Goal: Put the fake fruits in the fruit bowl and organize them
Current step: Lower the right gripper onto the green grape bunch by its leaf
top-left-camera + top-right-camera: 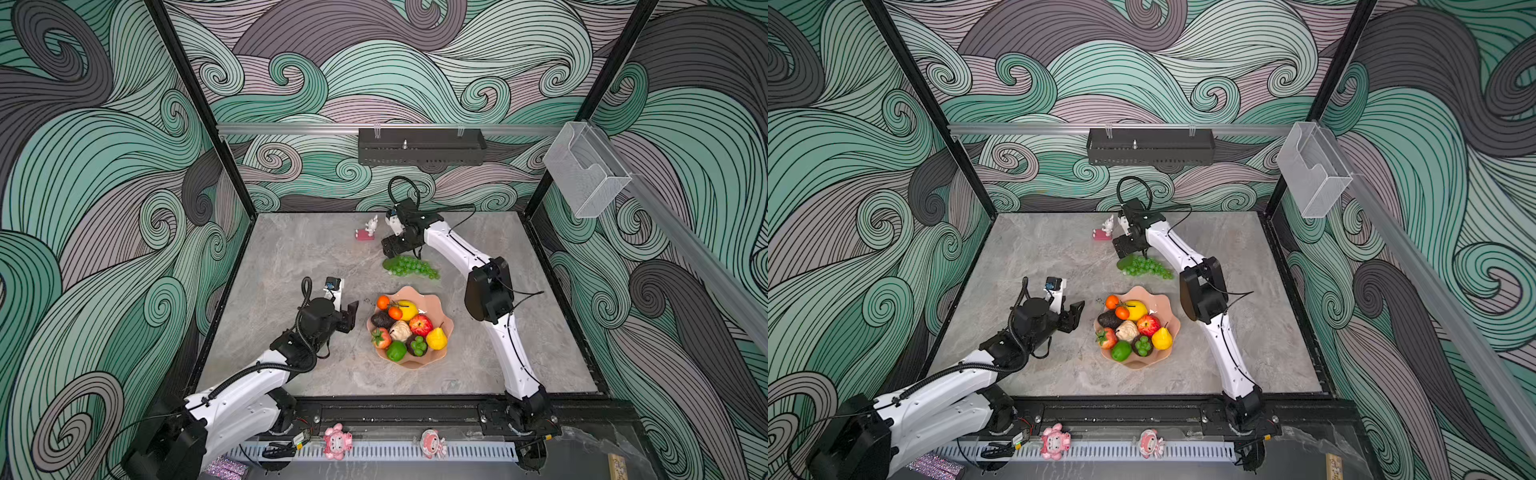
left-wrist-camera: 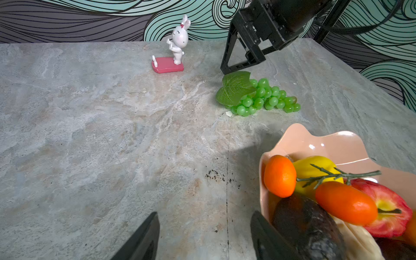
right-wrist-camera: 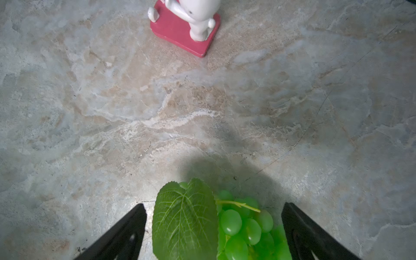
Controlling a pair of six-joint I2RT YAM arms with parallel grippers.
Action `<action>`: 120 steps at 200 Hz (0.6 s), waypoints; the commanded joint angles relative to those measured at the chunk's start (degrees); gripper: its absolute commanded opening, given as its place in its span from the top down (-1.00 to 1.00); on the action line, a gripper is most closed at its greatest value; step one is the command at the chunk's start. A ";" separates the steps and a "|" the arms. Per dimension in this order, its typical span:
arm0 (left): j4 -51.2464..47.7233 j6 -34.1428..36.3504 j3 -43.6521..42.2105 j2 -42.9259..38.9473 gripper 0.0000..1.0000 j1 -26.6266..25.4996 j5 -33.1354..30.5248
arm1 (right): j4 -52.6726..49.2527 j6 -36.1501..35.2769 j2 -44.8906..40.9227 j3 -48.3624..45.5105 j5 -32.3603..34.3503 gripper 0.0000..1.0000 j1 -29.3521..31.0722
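The salmon-pink fruit bowl (image 1: 439, 302) (image 1: 1165, 302) (image 2: 315, 144) sits mid-table with several fake fruits in it: oranges (image 1: 383, 302), a lemon (image 1: 408, 309), an apple (image 1: 420, 324), an avocado (image 1: 381, 320), a tomato (image 1: 381, 337) and a lime (image 1: 396, 351). A green grape bunch (image 1: 410, 267) (image 1: 1144, 266) (image 2: 265, 96) (image 3: 238, 225) lies on the table behind the bowl. My right gripper (image 1: 392, 252) (image 3: 213, 204) is open, its fingers on either side of the bunch's leaf end with gaps on both sides. Just left of the bowl my left gripper (image 1: 352, 316) (image 2: 202, 216) is open and empty.
A pink-and-white rabbit figurine (image 1: 368, 230) (image 2: 177, 45) (image 3: 191, 22) stands just beyond the grapes. A black rack (image 1: 419, 147) hangs on the back wall and a clear basket (image 1: 586, 170) on the right wall. Two pink dolls (image 1: 337, 441) sit on the front rail.
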 commanded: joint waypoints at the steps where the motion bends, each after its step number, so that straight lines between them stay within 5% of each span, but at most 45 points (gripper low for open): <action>1: 0.96 0.33 0.21 0.61 -0.33 0.60 -0.09 | -2.37 1.02 2.17 2.96 -4.82 -0.93 -1.29; 76: 1.15 0.42 0.29 0.89 -0.33 0.55 -0.06 | -3.98 2.39 6.22 5.39 -9.12 -0.82 -1.75; 120: 1.06 0.42 0.38 0.76 -0.33 0.58 -0.07 | -4.07 2.05 6.21 5.31 -10.07 -0.55 -1.28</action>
